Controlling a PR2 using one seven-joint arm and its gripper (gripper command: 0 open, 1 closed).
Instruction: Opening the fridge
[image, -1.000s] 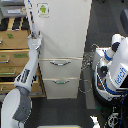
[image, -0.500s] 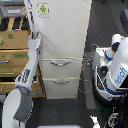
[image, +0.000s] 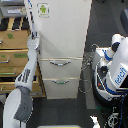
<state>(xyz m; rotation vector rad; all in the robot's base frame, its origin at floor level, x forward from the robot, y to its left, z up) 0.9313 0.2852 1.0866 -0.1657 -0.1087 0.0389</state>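
exterior view: single camera | raised, looking down | faces fridge (image: 62, 45) front | mid-range

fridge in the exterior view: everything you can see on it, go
The fridge is tall, off-white and upright. Its large upper door carries a small green-logo sticker; below are two drawers, each with a curved silver handle. Everything looks shut. The arm's claw sits at the door's edge on the exterior view's left; its grip is unclear.

We see an off-white fridge (image: 62, 35) bearing a green-logo sticker (image: 43, 9) and silver drawer handles (image: 60, 63), beside a tan wooden cabinet (image: 12, 55); the arm (image: 27, 75) is white-grey.
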